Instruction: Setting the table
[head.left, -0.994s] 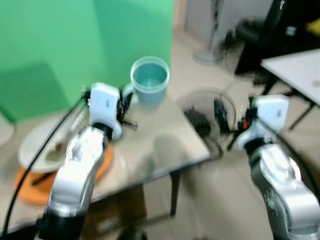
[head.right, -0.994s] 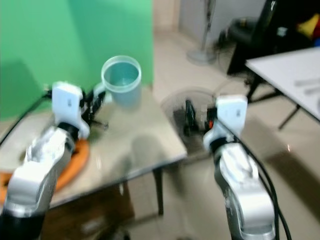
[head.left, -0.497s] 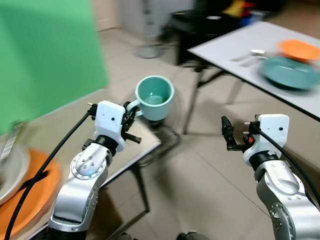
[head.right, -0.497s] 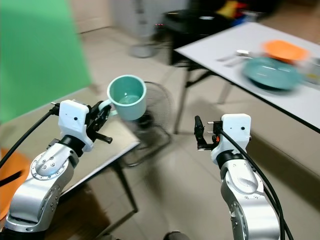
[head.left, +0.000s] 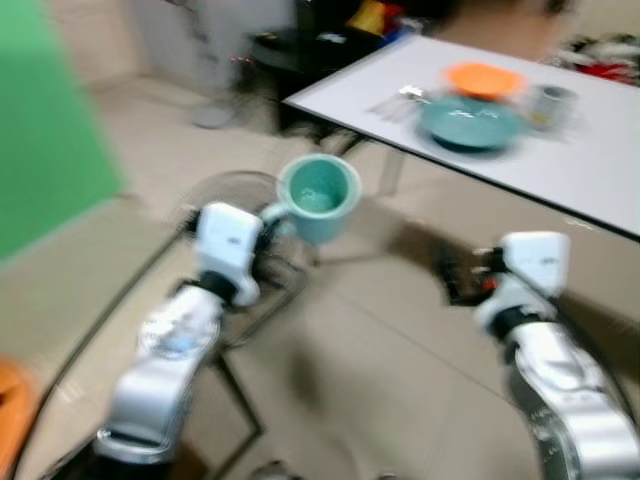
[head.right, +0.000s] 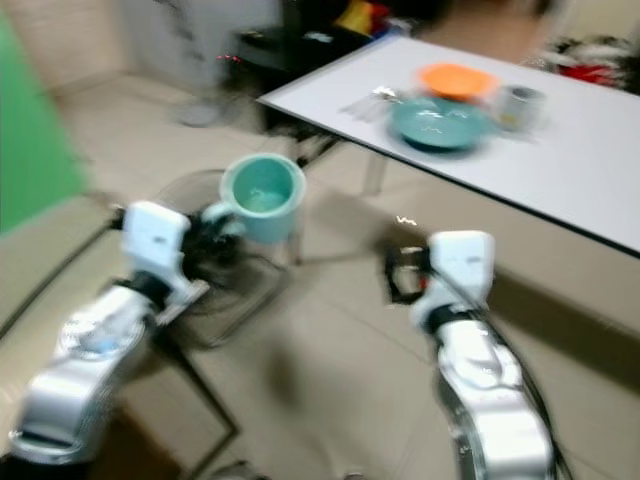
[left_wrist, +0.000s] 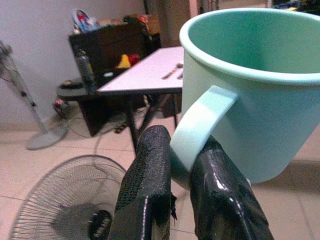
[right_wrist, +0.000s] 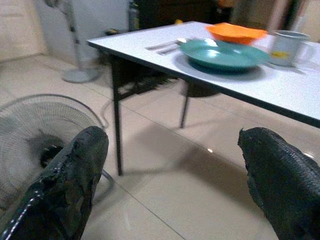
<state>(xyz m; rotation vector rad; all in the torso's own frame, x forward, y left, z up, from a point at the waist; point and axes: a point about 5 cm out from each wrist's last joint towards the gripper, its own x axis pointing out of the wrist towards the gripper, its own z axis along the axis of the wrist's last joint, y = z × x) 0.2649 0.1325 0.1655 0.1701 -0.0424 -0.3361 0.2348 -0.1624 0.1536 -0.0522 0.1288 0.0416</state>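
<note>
No readable text, label, brand or number anywhere — head views blurred. Grey mug on white worktop bears small yellow mark — too blurred to read. Teal cup plain, unmarked.

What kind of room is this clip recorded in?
Probably a lab or workroom staged as a dining area: a white table set with a teal plate, an orange plate and a metal mug, a tiled floor, and a floor fan. The left gripper carries a teal cup.
</note>
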